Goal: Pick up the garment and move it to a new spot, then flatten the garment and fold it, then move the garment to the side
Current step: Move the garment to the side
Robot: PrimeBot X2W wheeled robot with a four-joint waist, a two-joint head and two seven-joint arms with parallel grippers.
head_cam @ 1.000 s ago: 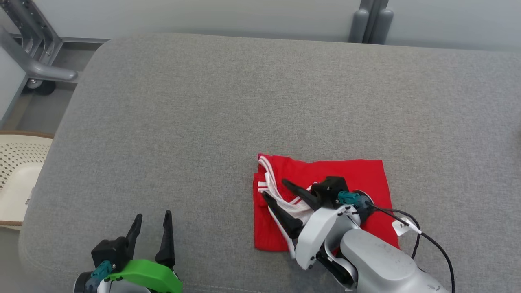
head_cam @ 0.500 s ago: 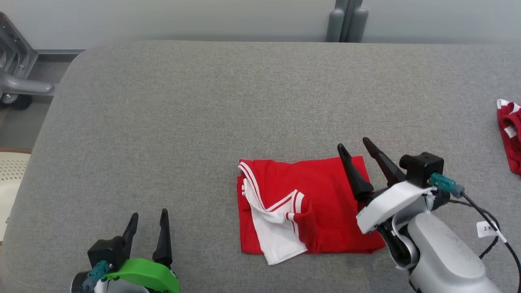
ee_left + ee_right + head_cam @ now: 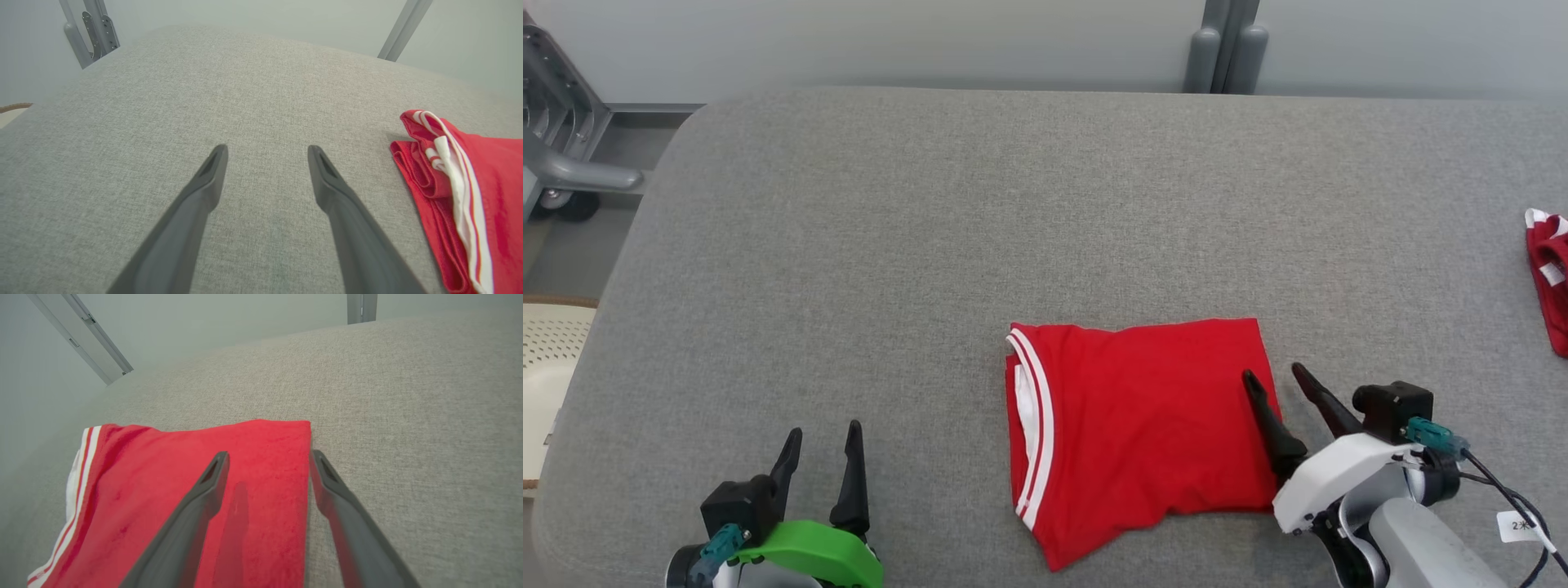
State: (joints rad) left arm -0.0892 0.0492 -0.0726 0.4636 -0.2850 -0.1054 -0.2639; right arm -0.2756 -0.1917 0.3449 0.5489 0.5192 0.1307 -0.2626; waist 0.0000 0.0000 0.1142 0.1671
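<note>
The garment point(image 3: 1143, 416) is red with white stripes along its left hem and lies folded into a rough rectangle near the front middle of the grey cushion point(image 3: 931, 245). My right gripper point(image 3: 1270, 380) hovers open over the garment's right edge point(image 3: 265, 457), with nothing between its fingers. At the lower left my left gripper point(image 3: 821, 437) stands open and empty above bare cushion. In the left wrist view the garment's striped folded edge point(image 3: 449, 179) lies to the right of that gripper point(image 3: 267, 153).
Another red and white cloth point(image 3: 1550, 273) lies at the cushion's right edge. A grey metal frame point(image 3: 560, 155) and a cream perforated basket point(image 3: 547, 359) stand off the left side. Grey posts point(image 3: 1225, 53) rise behind the far edge.
My right gripper let go of the white-striped part, opened, and drew back to the garment's right edge. The garment now lies flatter, red side up. The camera shifted between frames.
</note>
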